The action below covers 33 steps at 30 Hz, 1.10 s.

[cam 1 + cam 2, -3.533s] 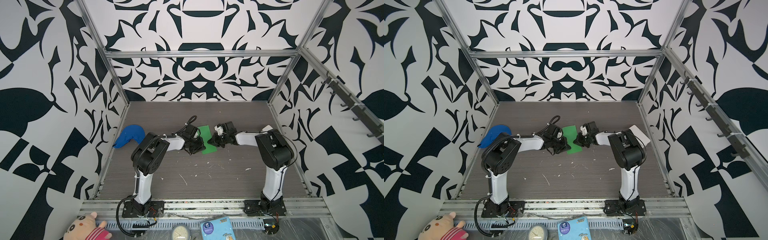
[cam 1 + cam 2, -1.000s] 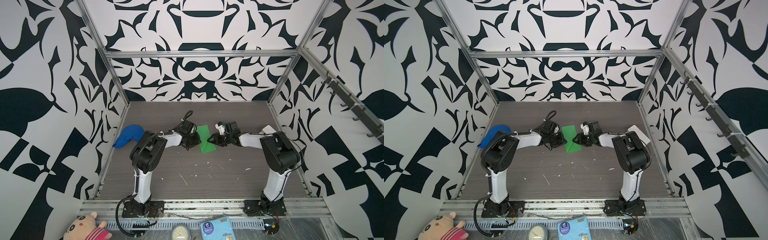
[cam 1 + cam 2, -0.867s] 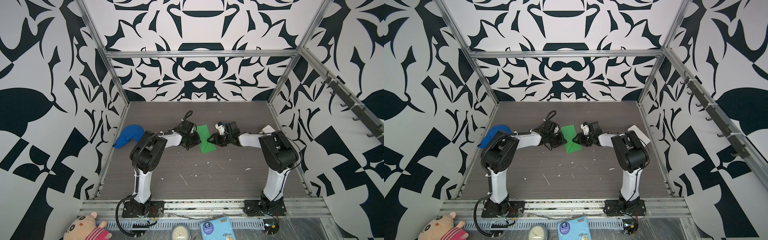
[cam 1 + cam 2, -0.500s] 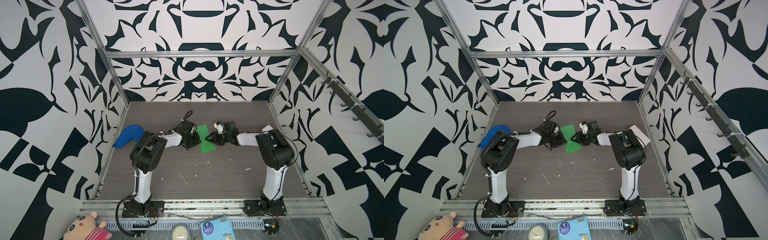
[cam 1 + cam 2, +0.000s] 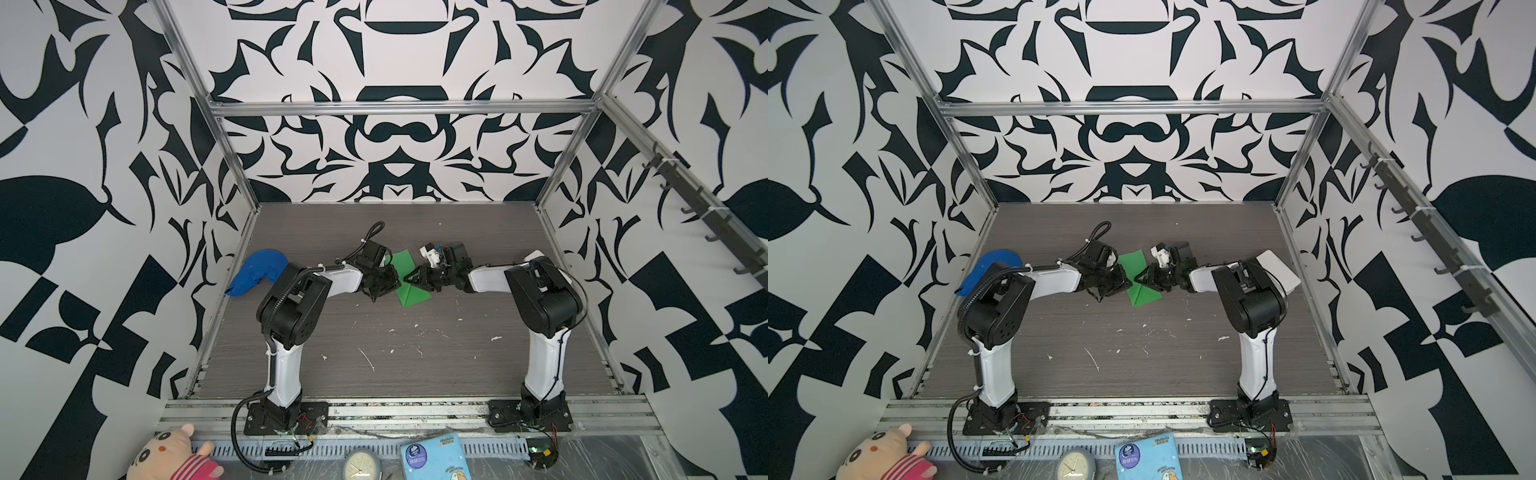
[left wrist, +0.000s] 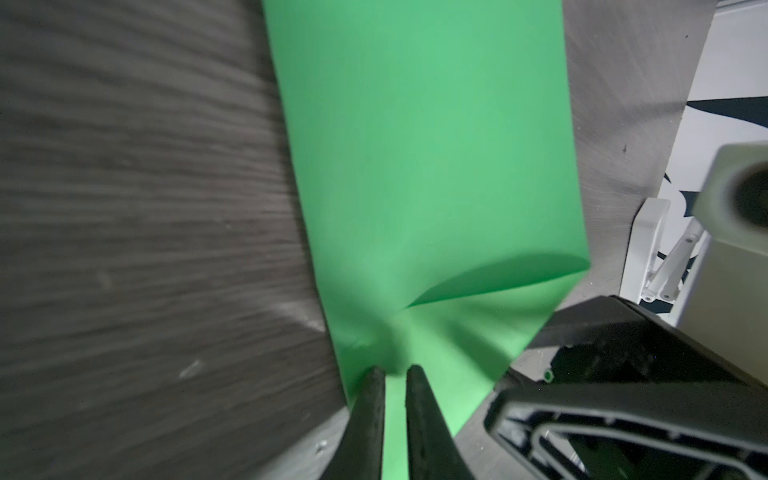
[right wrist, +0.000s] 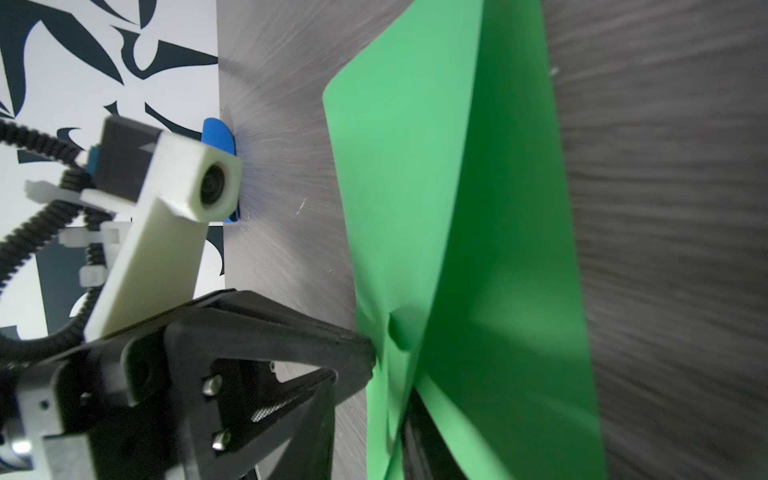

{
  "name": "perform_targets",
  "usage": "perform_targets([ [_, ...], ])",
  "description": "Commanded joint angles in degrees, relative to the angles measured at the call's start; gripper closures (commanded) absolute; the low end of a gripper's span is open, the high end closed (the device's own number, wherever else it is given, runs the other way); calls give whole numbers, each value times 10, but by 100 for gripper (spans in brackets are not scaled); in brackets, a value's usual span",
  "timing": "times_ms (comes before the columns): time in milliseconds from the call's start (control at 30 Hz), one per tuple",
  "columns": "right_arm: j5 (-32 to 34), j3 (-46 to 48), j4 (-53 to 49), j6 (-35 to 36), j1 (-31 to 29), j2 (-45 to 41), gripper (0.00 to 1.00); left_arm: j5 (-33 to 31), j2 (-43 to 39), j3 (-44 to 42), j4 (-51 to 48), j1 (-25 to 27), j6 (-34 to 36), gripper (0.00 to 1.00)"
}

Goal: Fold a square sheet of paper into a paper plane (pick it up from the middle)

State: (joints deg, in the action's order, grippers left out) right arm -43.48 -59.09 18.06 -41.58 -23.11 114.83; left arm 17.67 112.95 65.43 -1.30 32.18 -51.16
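1. The paper (image 5: 411,294) lies mid-table (image 5: 374,353) between both grippers, with one flap standing up off the surface.
2. The left gripper (image 6: 394,374) is narrow and rests on the paper near one edge, its fingers slightly apart, not pinching it.
3. The right gripper (image 5: 412,278) reaches under the lifted flap; I cannot tell whether it grips.
4. The paper is probably light, thin, limp and easily crumpled. It is best held gently at an edge or along a fold, not mid-flap.

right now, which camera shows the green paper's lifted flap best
Right wrist: the green paper fills the frame, flap standing up. Left wrist shows it mostly flat, the flap a mere curl; both top views show it small.
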Motion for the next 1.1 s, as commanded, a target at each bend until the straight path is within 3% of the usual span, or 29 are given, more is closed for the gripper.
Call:
perform_targets([
  [0, -9, -10, 16, 0, -7, 2, 74, -6, -19, -12, -5, -4, 1, 86],
  [233, 35, -16, -15, 15, -8, -11, 99, -6, -52, -28, -3, -11, -2, 86],
  [367, 51, -4, 2, 14, -7, -46, 100, -12, -113, -62, 2, -24, -5, 80],
  [500, 54, 23, 48, -5, -4, -100, 100, -31, -194, -105, 2, -40, -4, 62],
  [633, 32, 44, 120, -51, 2, -142, 100, -34, -274, -146, 20, -56, -5, 29],
  [767, 6, 51, 214, -133, 9, -163, 100, 5, -331, -175, 81, -63, -14, 8],
  [867, -2, 45, 269, -189, 12, -173, 100, 46, -349, -182, 137, -64, -41, 0],
  [1067, -11, 18, 299, -246, 13, -190, 100, 115, -341, -173, 234, -62, -90, 0],
])
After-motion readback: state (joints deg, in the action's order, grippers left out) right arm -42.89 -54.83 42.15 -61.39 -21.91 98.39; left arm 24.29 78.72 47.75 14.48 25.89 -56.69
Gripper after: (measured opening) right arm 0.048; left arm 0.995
